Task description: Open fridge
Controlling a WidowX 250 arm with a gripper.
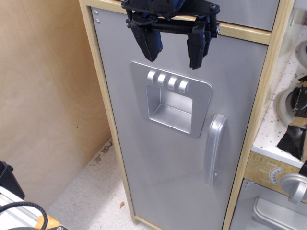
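The fridge (pixel 158 158) is a tall toy cabinet with a light wood frame and a flat silver-grey door, which sits shut and flush in the frame. A recessed dispenser panel (pixel 171 98) with four knobs is in the door's upper middle. A curved vertical silver handle (pixel 214 148) is at the door's right side. My black gripper (pixel 174 52) hangs at the top of the view, in front of the door's upper edge, above the dispenser panel and up-left of the handle. Its two fingers are spread apart and hold nothing.
A plywood wall (pixel 48 96) stands to the left. A speckled floor (pixel 91 191) lies below. To the right are a white speckled stove top with round burners (pixel 288 108), a round silver oven knob (pixel 293 186) and the oven door (pixel 273 213). A black cable (pixel 24 211) is at bottom left.
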